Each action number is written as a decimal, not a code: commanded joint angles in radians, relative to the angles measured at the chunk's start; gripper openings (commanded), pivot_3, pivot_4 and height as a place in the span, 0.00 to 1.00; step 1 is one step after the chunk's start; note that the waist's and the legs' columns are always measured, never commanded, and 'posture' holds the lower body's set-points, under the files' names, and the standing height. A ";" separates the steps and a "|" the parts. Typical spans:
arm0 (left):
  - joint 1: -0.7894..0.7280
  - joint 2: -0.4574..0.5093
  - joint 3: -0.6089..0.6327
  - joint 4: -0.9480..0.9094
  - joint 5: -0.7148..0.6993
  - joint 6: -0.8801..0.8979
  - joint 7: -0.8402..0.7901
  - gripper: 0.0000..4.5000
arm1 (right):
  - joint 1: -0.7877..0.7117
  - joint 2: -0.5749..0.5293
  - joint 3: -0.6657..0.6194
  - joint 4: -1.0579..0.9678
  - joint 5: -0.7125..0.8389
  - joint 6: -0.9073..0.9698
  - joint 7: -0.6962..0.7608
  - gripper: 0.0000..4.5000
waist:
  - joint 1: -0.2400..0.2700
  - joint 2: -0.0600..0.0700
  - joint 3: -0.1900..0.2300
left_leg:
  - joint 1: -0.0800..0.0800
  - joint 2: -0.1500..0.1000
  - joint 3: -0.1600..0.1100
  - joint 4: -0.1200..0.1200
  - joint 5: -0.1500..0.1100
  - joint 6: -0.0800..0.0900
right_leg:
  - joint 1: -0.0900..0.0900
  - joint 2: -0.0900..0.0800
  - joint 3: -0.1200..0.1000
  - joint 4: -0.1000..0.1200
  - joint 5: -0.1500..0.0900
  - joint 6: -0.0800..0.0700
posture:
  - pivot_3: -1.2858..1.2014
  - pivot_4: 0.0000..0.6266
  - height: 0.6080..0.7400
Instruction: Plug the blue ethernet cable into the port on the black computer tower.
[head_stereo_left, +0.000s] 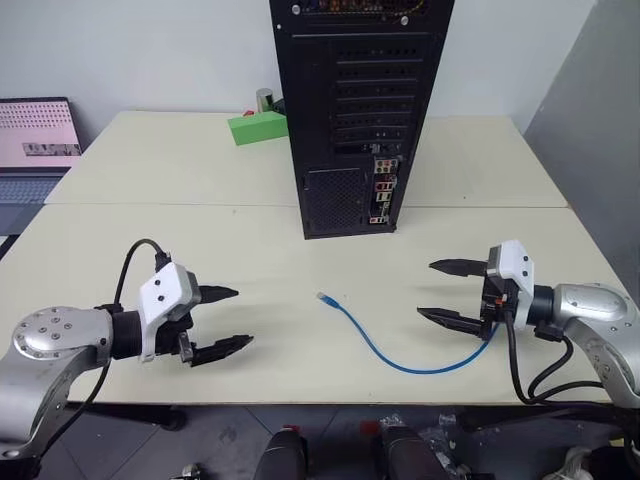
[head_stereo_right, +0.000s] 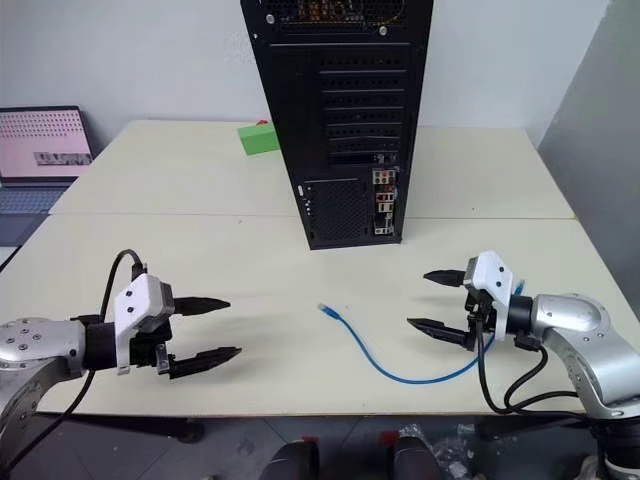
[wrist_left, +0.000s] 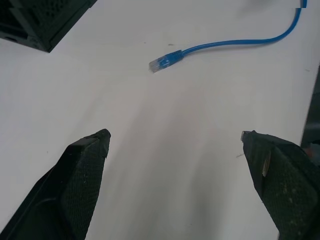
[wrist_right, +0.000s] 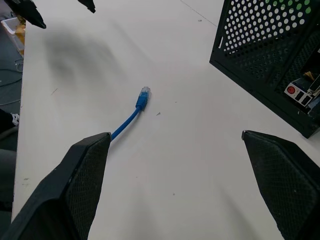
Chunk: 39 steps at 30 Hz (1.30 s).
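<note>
We see the black computer tower standing upright toward the far middle of the desk, its back panel turned to us. The port sits in the narrow strip of coloured connectors low on that panel, beside the mesh vent; we cannot tell the single socket apart from its neighbours.

The blue ethernet cable lies loose on the desk between the tower and the near edge. One plug end rests free on the desk top, well short of the tower; from there the cord curves toward the near edge and rises again toward our right claw, where its other end lies behind the white housing.

Our left claw hovers over the near left part of the desk, fingers spread wide and holding nothing. Our right claw is near the right edge, also spread wide, gripping nothing.

A green block lies at the far edge left of the tower, and a laptop stands beyond the left edge.
</note>
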 joint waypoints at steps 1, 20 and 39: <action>0.020 0.001 0.047 -0.029 -0.015 -0.011 -0.006 1.00 | -0.020 0.001 -0.006 -0.005 0.005 -0.005 0.018 0.98 | 0.000 0.000 0.000 | 0.000 0.000 0.000 0.000 0.000 0.000 | 0.000 0.000 0.000 0.000 0.000 0.000 | 0.52 0.24 1.00; 0.017 -0.008 -0.034 0.004 0.052 -0.105 -0.025 1.00 | -0.079 0.216 0.194 0.069 -0.132 -0.033 -0.089 0.98 | 0.000 0.000 0.000 | 0.000 0.000 0.000 0.000 0.000 0.000 | 0.000 0.000 0.000 0.000 0.000 0.000 | 0.52 0.24 1.00; -0.044 -0.013 -0.109 0.060 0.099 -0.155 -0.051 1.00 | -0.177 0.503 0.441 0.368 -0.478 -0.169 -0.269 0.98 | -0.001 -0.001 0.000 | 0.000 0.001 0.000 0.000 0.000 0.000 | -0.001 0.001 0.000 0.001 0.000 -0.001 | 0.52 0.24 1.00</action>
